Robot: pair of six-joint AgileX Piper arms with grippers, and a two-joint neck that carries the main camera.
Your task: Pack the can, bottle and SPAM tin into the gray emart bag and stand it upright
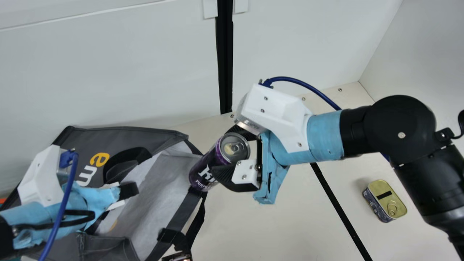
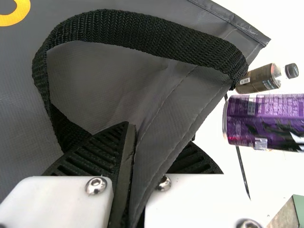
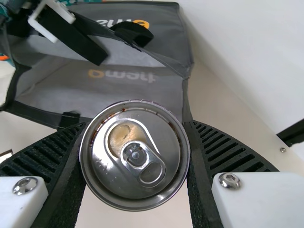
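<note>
Two end effectors are engaged in the main view. Your right end effector (image 1: 224,150) grasps the can (image 1: 206,168) by its sides, tilted, at the mouth of the gray emart bag (image 1: 165,177). Your left end effector (image 1: 127,191) is at the bag's opening. The SPAM tin (image 1: 385,200) lies on the desk (image 1: 253,224), well apart from the bag. Caution: if you feed the can in at the wrong angle, its base may catch the rim and fold the mouth closed. A dark item (image 1: 177,256), cut off by the lower edge, is probably the bottle; confirm before you reach for it.

In the left wrist view, your left end effector is clenched on the bag's fabric, beside the handle (image 2: 142,31). Should this grip slip, expect the mouth to sag. The bottle (image 2: 259,80) lies outside, near the can. You cannot identify the greenish object (image 2: 298,206) cropped at the corner.

In the right wrist view, ribbed fingers press both sides of the can, lid towards you. Premature release could drop it outside the bag. The lid hides the can's base, so you cannot verify its clearance from the rim.
</note>
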